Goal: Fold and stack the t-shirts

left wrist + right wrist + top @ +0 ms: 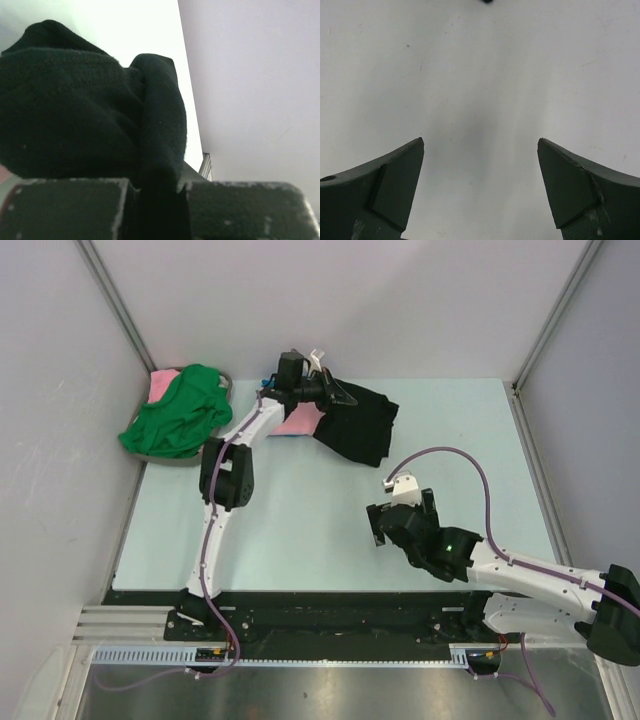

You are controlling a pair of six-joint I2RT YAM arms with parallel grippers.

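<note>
Cloth fills the left wrist view: the black t-shirt (pixel 75 110) bunches in thick folds right in front of the camera. One fold runs down between the fingers (pixel 70 210) of the left gripper (pixel 157 190), which are clamped tight on it.

From the top camera, the left arm (pixel 228 475) reaches to the far side of the worktop (pixel 300 530). The black t-shirt spreads from that grip toward the right, and its lower part lies on the worktop near the far edge. Just left of it, partly under the arm, lies a pink t-shirt (pixel 298 422), with a sliver of blue cloth (pixel 284 435) showing at its near edge.

In the far left corner the green t-shirt (pixel 175 415) lies in a loose heap. A piece of pink cloth (pixel 160 385) shows behind it, and what looks like a grey rim (pixel 170 460) shows at its near side.

The right gripper (pixel 393 525) hangs over the middle right of the worktop, well apart from all the shirts. In its wrist view the two fingers are spread wide with nothing between them, only bare worktop below.
</note>
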